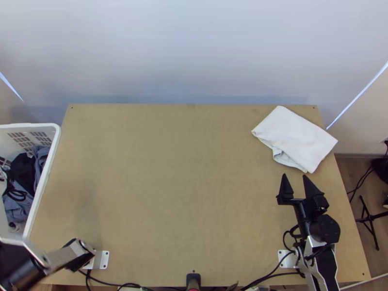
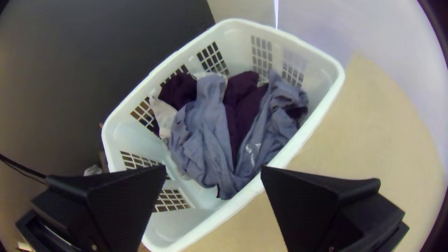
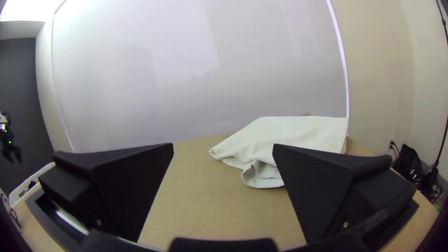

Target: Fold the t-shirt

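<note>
While the white cloth (image 1: pixel 296 138) lies folded beyond the open right gripper (image 3: pixel 223 144), bunched clothes (image 2: pixel 205 135) fill the basket (image 2: pixel 305 137) below the open left gripper (image 2: pixel 213 167); one looks done, others left.

Smooth, glossy white plastic is seen in the basket (image 2: pixel 322 105). The table (image 1: pixel 179 194) is surfaced in matt wood. Soft, creased cloth is shown by the white t-shirt (image 1: pixel 298 138).

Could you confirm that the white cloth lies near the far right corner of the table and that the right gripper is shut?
Not quite: the right gripper is open, as the top view shows. The white cloth does lie near the far right corner of the table.
</note>
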Motion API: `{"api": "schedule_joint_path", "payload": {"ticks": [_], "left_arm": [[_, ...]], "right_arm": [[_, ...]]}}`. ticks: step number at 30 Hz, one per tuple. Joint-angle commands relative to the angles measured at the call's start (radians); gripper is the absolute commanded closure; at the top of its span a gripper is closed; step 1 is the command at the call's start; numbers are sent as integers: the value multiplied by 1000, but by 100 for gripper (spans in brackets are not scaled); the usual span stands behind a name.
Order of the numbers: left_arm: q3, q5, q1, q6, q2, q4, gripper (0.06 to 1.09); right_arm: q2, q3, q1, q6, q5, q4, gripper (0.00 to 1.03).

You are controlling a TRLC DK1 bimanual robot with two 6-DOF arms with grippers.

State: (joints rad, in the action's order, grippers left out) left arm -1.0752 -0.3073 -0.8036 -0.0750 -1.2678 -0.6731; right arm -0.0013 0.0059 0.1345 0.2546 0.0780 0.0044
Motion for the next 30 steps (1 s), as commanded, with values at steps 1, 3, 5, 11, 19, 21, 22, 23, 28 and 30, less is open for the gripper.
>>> {"api": "schedule_joint_path", "payload": {"ticks": [1,3,5,11,19,21,22,23,28,30], "left_arm": [[17,23,-111,-111,-280,109,10],[12,23,-147,-149,-343,191,10],[-5,23,-184,-184,-401,254,10],[-86,23,-249,-213,-553,326,11],[-91,135,-261,-221,-679,425,11],[-95,146,-261,-212,-703,434,11],[-97,152,-259,-209,-714,434,11],[-100,158,-259,-200,-725,443,11],[-100,163,-250,-163,-748,524,96],[-106,162,-252,-180,-748,526,105]], "right_arm": [[0,0,4,0,0,0,4],[0,0,4,0,0,0,4],[0,0,4,0,0,0,4],[0,0,4,0,0,0,4],[0,0,4,0,0,0,4],[0,0,4,0,0,0,4],[0,0,4,0,0,0,4],[0,0,4,0,0,0,4],[0,0,4,0,0,0,4],[0,0,4,0,0,0,4]]}}
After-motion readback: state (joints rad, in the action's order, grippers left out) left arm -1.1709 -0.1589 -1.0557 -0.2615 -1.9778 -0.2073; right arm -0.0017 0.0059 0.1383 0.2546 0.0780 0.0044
